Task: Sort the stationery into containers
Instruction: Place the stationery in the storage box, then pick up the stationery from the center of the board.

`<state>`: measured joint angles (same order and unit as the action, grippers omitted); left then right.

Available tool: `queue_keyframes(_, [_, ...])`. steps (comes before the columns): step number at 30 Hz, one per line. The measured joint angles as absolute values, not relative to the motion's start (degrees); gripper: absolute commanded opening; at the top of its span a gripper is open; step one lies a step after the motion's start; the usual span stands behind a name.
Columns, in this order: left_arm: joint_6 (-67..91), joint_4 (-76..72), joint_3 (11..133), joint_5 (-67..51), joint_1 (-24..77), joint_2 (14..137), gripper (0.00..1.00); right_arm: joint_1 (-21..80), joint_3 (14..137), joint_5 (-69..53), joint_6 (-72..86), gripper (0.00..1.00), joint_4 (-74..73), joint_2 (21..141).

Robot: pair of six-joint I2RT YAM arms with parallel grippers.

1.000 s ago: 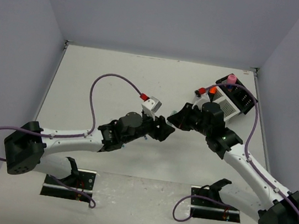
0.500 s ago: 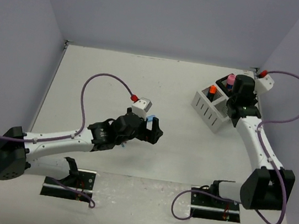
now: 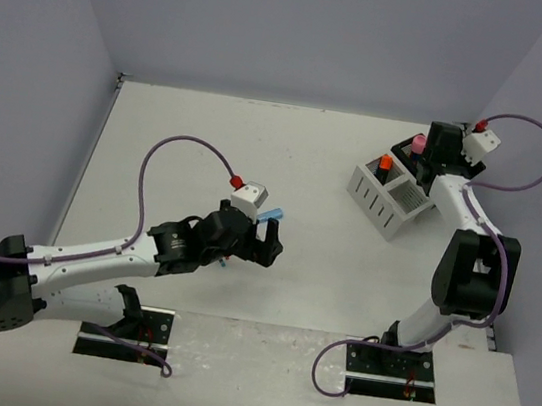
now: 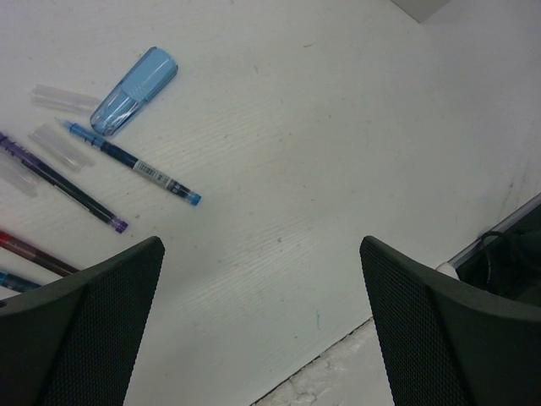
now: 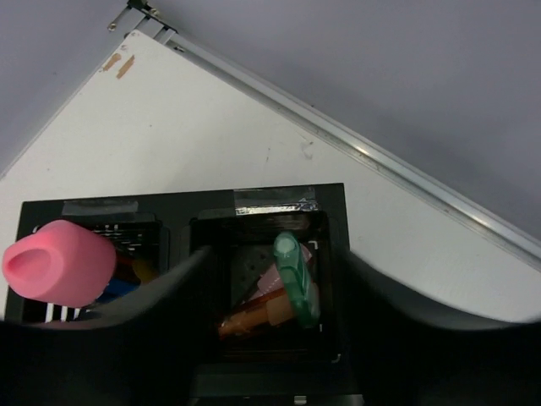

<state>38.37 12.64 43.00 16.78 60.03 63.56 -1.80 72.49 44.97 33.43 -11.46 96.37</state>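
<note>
The left pincer hangs wide open over the bare desk, gripping nothing. A blue pen, a purple pen, a red pen and a pale blue highlighter lie past one finger, clear of it. The right pincer stands parted above the black box. A green highlighter lies in the compartment beneath it, and a pink cylinder stands in the next.

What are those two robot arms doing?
They are sorting stationery into boxes. The right gripper hangs open over the black box, with a green highlighter lying in the compartment below it. The left gripper is open above the table, next to loose pens not yet put away.
</note>
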Motion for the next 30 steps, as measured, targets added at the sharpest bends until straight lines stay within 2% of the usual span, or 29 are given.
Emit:
queue_keyframes(3, [38.3,13.6,43.1,17.2,59.6,64.7,1.00,-1.9,72.7,44.0,33.4,0.91,-12.3,96.7])
queue_keyframes(9, [36.7,15.5,49.4,16.8,54.4,73.5,0.97,-1.4,73.0,42.0,35.0,0.93,-15.1,93.8])
queue_keyframes(13, [31.3,16.9,57.3,16.7,51.9,83.6,0.95,1.1,71.0,37.2,34.5,0.93,-17.1,84.8])
queue_keyframes(17, [25.8,16.8,62.7,14.9,50.4,91.7,0.89,4.9,66.2,26.8,33.0,0.97,-16.0,72.2])
queue_keyframes(22, [18.9,17.9,67.5,11.8,47.5,98.6,0.75,5.6,53.5,10.2,31.4,0.98,-14.3,57.5])
queue_keyframes(30, [13.9,18.1,71.5,3.8,40.9,106.6,0.57,7.3,43.8,-2.5,28.9,0.98,-19.0,45.0])
